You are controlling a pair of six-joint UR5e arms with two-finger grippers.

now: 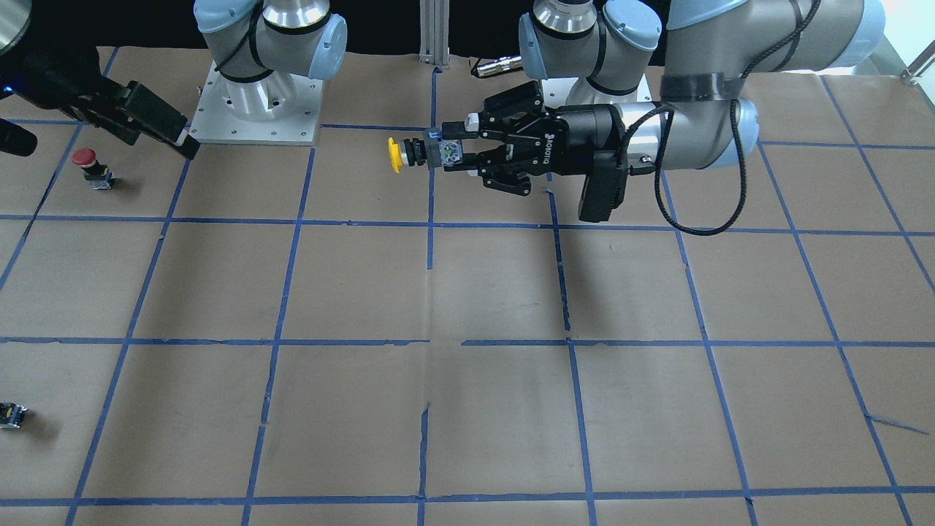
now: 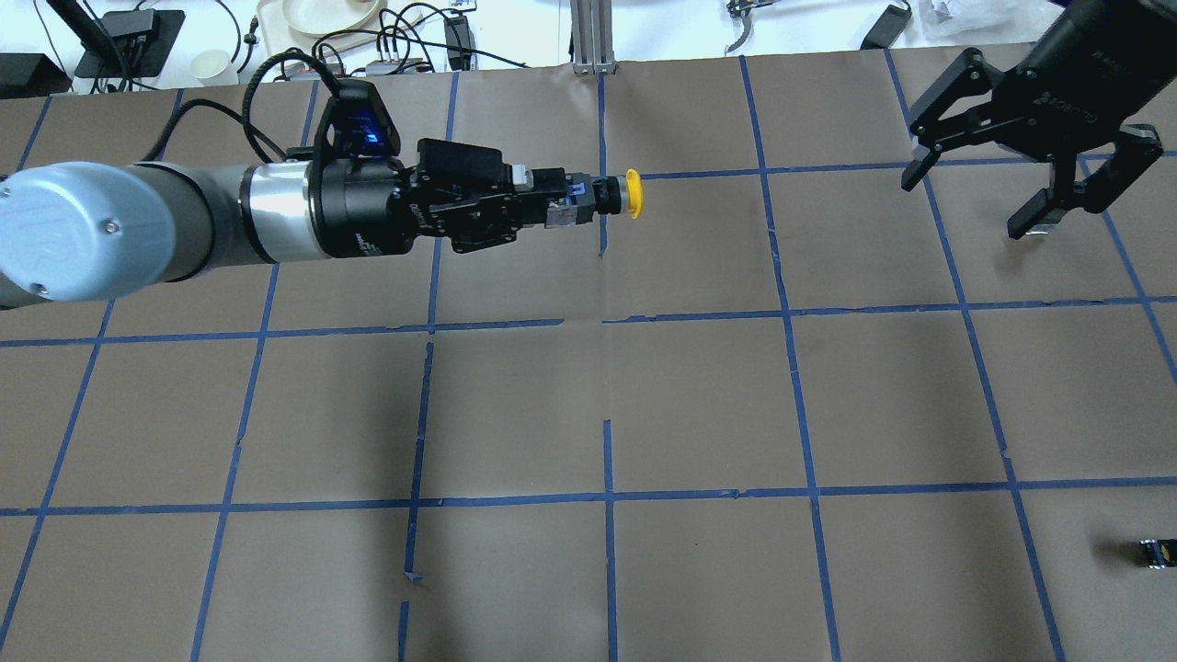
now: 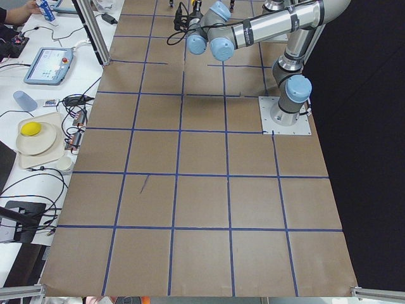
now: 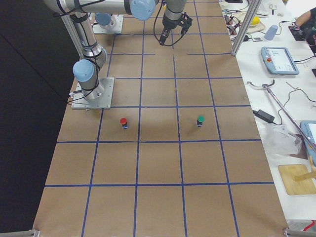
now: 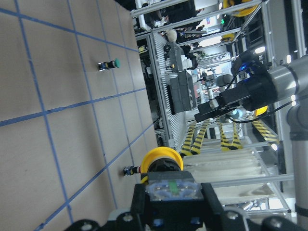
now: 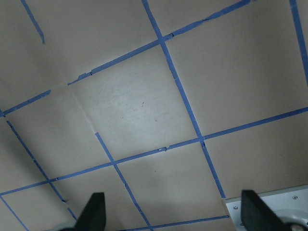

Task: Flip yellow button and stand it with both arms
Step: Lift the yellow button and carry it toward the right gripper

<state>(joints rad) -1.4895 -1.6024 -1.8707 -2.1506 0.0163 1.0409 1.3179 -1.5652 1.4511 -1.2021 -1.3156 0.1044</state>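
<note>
Sideways, yellow button (image 2: 609, 194) horizontal, cap beyond left claw (image 2: 563, 202)

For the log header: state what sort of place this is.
Likely a robotics lab: a brown-papered table gridded in blue tape, the right arm bolted to a base plate, a teach pendant on the side bench.

Wide gap: yellow button (image 2: 633, 193) in left pincer (image 2: 563, 206) to right pincer (image 2: 967, 204); red button (image 1: 88, 159) at table's (image 1: 365, 292) right end.

Yellow btn (image 1: 397, 155) horiz., cap outward, gripped in L hand (image 1: 460, 150), midair.
</note>
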